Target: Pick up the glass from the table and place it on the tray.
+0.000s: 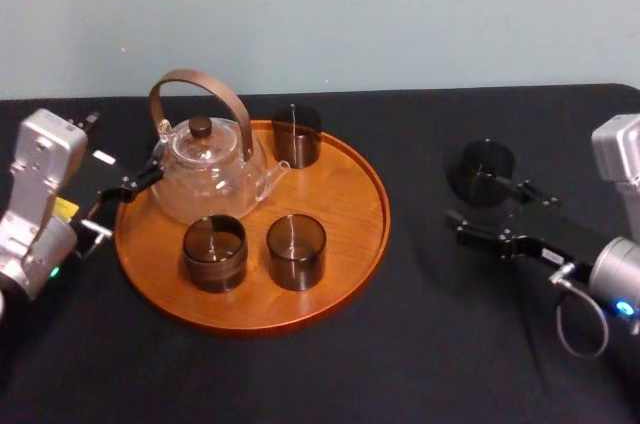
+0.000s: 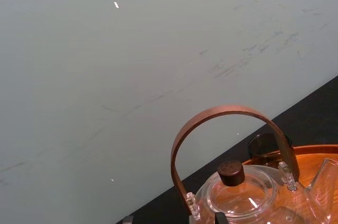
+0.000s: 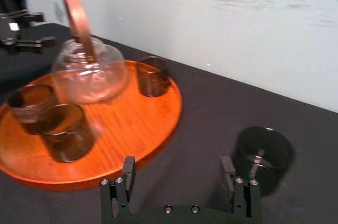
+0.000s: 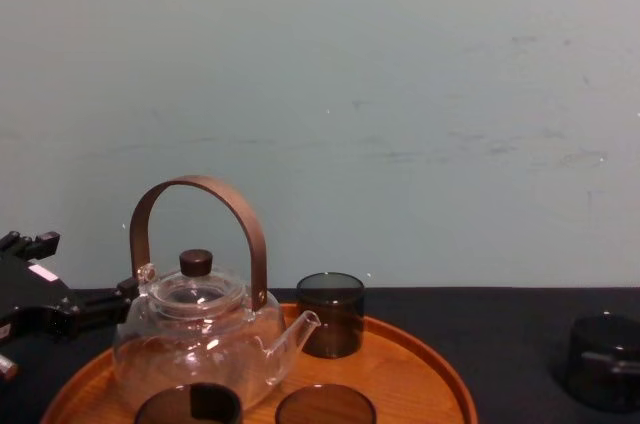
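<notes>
A dark smoked glass (image 1: 481, 172) stands on the black table (image 1: 420, 344), to the right of the round wooden tray (image 1: 355, 209). My right gripper (image 1: 484, 206) hovers open just beside this glass, one finger close to its near side and nothing between the fingers. In the right wrist view the glass (image 3: 262, 152) sits just past one finger of the right gripper (image 3: 178, 170). The glass (image 4: 603, 359) stands at the chest view's far right. My left gripper (image 1: 120, 156) rests open at the tray's left edge, pointing at the teapot.
On the tray stand a clear glass teapot (image 1: 205, 169) with a brown hoop handle and three more dark glasses (image 1: 297, 136), (image 1: 214, 252), (image 1: 296, 251). The tray's far right edge is bare. A pale wall rises behind the table.
</notes>
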You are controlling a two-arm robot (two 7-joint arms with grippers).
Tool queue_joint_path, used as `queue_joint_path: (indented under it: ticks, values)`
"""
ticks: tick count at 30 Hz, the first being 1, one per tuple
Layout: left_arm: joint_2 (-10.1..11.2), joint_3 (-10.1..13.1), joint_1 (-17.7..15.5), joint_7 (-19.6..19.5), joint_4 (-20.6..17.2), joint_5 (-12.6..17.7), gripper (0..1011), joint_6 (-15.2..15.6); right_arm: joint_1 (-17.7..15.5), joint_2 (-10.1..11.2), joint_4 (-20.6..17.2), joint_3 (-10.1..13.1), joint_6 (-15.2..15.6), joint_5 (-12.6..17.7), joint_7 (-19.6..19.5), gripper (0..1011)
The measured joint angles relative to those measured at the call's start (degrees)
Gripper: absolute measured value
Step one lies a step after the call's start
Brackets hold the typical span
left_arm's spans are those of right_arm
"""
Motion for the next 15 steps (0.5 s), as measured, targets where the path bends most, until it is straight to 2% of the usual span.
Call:
queue_joint_path:
  ticks: [8,15]
  values:
    - [0.0,0.0,0.0,0.0,0.0,0.0,1002,0.0,-0.8,1.0,0.1,2.8,0.3,0.5,-1.7,1002]
    - [0.0,0.0,0.0,0.0,0.0,0.0,1002,0.0,-0.8,1.0,1.1,4.3,0.6,0.6,-2.6,1002]
